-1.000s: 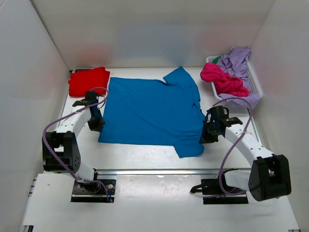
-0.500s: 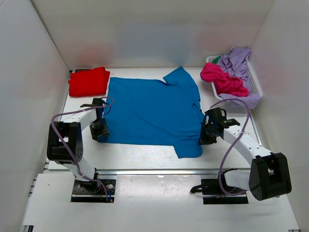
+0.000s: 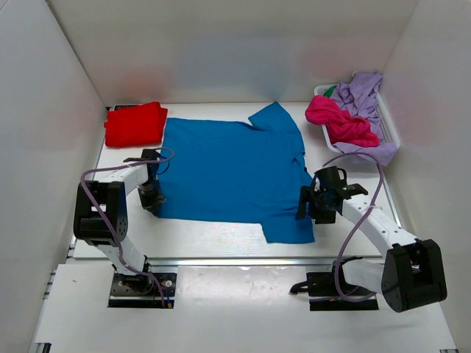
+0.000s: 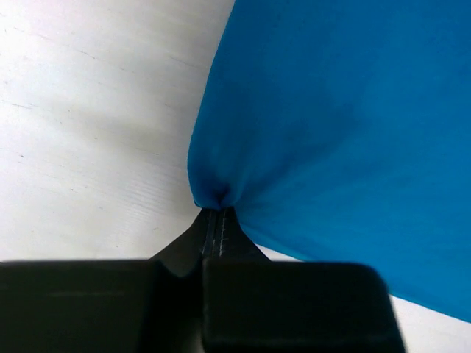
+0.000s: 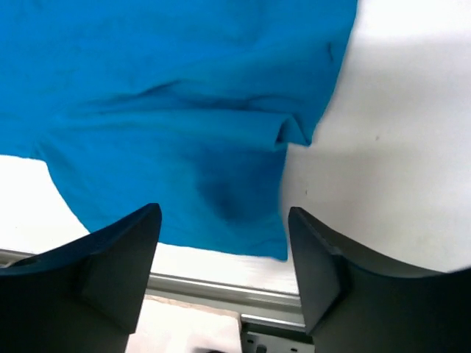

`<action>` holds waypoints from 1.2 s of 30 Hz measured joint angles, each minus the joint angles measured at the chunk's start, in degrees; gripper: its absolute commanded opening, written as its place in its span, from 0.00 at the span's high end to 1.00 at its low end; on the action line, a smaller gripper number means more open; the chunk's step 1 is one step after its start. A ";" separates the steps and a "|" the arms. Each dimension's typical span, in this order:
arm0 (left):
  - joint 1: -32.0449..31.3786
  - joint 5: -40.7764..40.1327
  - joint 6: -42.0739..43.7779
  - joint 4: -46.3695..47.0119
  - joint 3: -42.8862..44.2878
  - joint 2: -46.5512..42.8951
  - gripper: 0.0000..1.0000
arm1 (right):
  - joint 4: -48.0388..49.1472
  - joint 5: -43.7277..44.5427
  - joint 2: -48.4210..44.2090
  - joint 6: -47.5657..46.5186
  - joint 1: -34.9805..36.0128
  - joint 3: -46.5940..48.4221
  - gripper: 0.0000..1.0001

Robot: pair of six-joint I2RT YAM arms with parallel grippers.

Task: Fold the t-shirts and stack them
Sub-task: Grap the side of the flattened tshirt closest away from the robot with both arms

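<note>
A bright blue t-shirt (image 3: pixel 228 169) lies spread flat in the middle of the white table. My left gripper (image 3: pixel 152 197) is at its near left corner, shut on a pinch of the blue cloth (image 4: pixel 215 197). My right gripper (image 3: pixel 309 202) hovers over the shirt's near right sleeve (image 5: pixel 221 191), jaws wide open with nothing between them. A folded red t-shirt (image 3: pixel 135 123) rests at the far left. A magenta pink t-shirt (image 3: pixel 335 121) and a lilac one (image 3: pixel 360 92) are heaped in the basket.
The white slatted basket (image 3: pixel 388 131) stands at the far right against the wall. A metal rail (image 3: pixel 221 259) runs along the table's near edge, close below the sleeve (image 5: pixel 221 283). White walls close in the left, back and right sides.
My right gripper has opened and let go of the blue sleeve, which now lies flat. My left gripper shifted toward the near left corner, opened, then shut on the cloth again.
</note>
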 measured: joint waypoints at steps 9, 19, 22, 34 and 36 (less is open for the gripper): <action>-0.63 -0.66 -0.20 -0.04 0.00 -0.04 1.00 | -7.48 6.56 -1.84 6.86 7.69 -0.96 0.32; -0.68 -0.22 -0.17 -0.09 0.00 -0.17 1.00 | -9.14 10.08 -1.38 17.07 10.62 -4.13 0.37; -0.68 -0.02 -0.11 -0.11 0.00 -0.22 1.00 | -8.92 11.61 -0.79 19.58 11.45 -4.96 0.45; -0.26 1.11 0.20 0.24 0.00 -0.92 1.00 | -5.11 12.94 -2.64 25.14 12.94 -8.50 1.00; -0.24 1.49 0.22 0.28 0.00 -1.70 1.00 | -4.85 12.39 -3.28 25.24 12.44 -8.50 1.00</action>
